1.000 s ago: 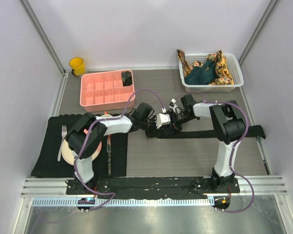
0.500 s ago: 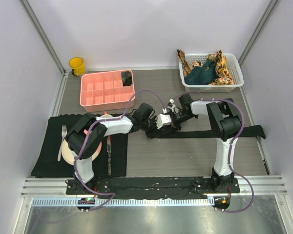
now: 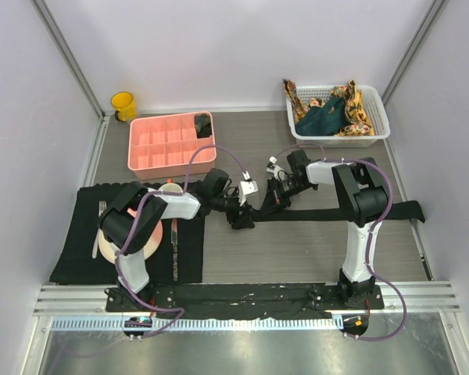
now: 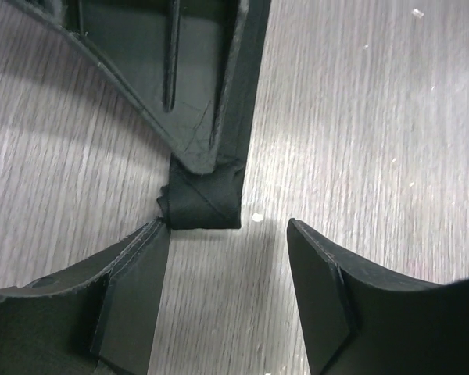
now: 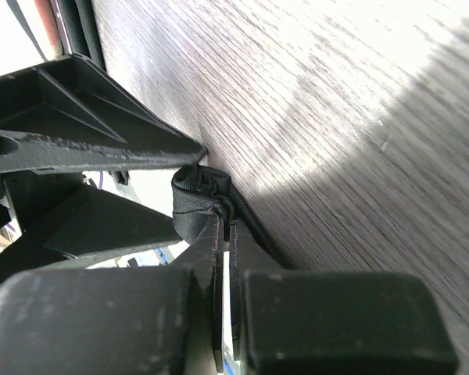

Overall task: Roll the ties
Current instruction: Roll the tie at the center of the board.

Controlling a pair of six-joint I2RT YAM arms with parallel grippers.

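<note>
Left wrist view showed the left hand [image 4: 228, 234] spread apart at the rolled end of the black tie [image 4: 205, 199]; the right hand [image 5: 224, 248] was clamped on that tie above the counter [image 4: 359, 117].

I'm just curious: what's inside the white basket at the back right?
A dark teal tie and orange-yellow patterned ties fill the white basket, some draping over its rim. Anything beneath them is covered.

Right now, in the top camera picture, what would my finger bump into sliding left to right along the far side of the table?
Small yellow cup → pink plastic compartment tray → white plastic basket holding dark teal and orange patterned ties.
</note>
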